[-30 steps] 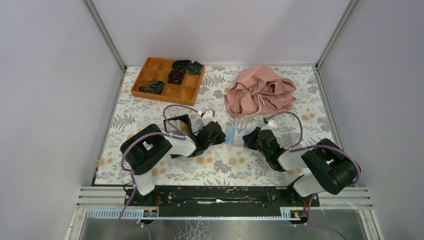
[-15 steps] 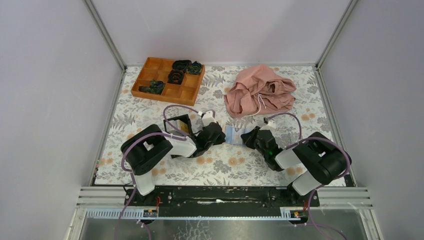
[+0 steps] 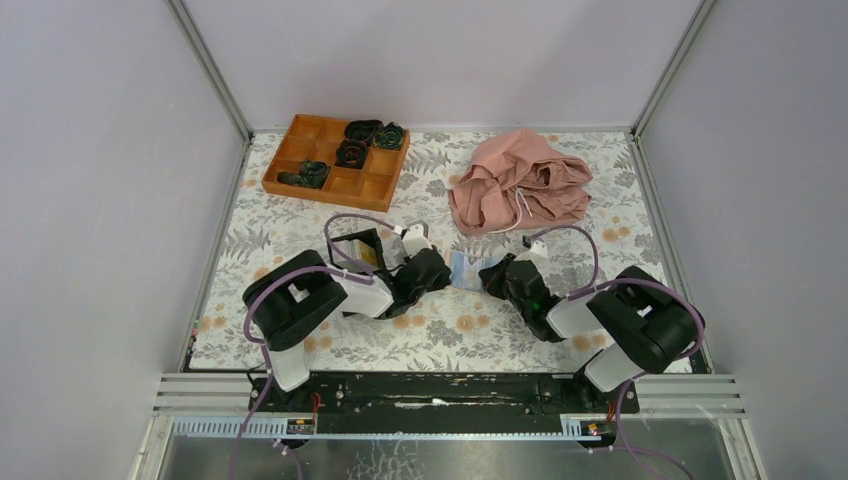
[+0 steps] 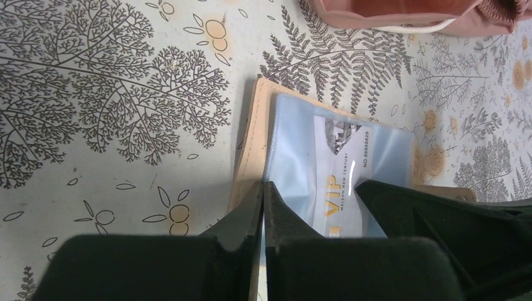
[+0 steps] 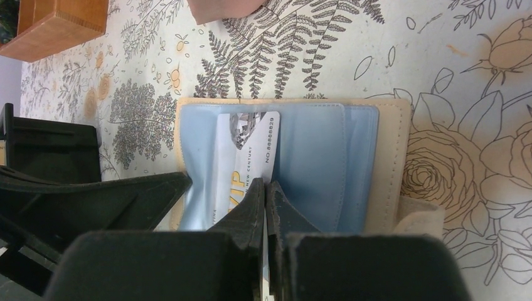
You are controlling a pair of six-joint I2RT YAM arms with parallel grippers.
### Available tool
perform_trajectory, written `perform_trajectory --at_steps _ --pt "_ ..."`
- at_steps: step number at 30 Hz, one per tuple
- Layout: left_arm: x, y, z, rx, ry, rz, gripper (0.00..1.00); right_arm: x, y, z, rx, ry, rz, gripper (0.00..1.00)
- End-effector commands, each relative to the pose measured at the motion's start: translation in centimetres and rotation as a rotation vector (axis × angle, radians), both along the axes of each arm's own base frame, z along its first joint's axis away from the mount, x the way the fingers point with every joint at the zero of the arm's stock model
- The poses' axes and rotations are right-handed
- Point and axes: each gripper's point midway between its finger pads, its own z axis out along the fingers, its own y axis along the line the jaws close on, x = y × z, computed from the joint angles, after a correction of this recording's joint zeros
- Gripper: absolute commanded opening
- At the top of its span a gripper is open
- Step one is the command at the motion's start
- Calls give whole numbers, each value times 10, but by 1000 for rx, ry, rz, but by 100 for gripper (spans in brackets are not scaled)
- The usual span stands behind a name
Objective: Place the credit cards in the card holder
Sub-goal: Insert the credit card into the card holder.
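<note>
Item: tan leather-like rectangular card holder [image 5: 389,163], lying open on floral-print bench [image 4: 94,94].
Left hand [image 4: 263,188]: pinching shut on the holder's tan edge, bracing it.
Right hand [image 5: 266,188]: gripping white plastic credit card [image 5: 248,150], which is sitting partly in a pale blue slot.
Handling: keep the card flat and square to the slot.
Reading: "VIP", "MAISON NEW CENTURY", "NO 8888…".

The credit card [image 5: 251,147] is lying half hidden under the right gripper [image 5: 266,188] at lower centre — the pink cloth [image 4: 401,12] is running off the top edge.
</note>
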Motion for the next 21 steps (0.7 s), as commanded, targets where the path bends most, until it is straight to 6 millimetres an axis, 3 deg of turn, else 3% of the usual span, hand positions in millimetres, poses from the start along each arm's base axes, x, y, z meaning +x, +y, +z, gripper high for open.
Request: perform_trajectory --at_steps 1,8,21 --pt "-74 113 -102 462 298 41 9 -45 2 -43 -103 180 108 0" --pt "-66 109 -81 434 242 71 21 -46 3 -51 -118 198 112 0" --pt "-59 114 -47 381 159 129 33 -46 1 -59 -142 208 110 0"
